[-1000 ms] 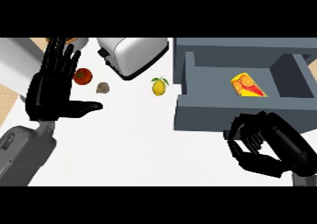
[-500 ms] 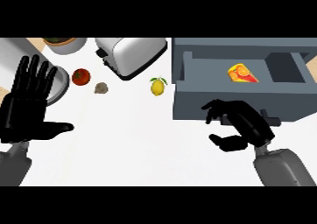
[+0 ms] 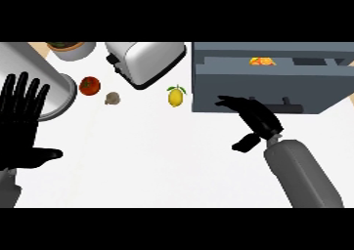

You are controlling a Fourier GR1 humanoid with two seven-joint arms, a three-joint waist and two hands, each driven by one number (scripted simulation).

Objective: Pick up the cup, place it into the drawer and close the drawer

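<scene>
Cup [image 3: 262, 61] lies inside the drawer [image 3: 270, 93], just beyond the open right hand [image 3: 254, 117] at its front

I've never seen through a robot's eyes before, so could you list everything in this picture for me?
Counter: one, white, fills most of the view.
Drawer: one, grey, upper right, nearly shut.
Cup: one, orange and red, showing in the drawer's narrow opening.
Toaster: one, silver, top centre.
Lemon: one, yellow, left of the drawer.
Tomato: one, red, upper left.
Small brownish lump: one, beside the tomato.
Metal pot: one, silver, far left.
Potted plant: one, top left.
Left hand: black, open, left edge.
Right hand: black, at the drawer front.
</scene>
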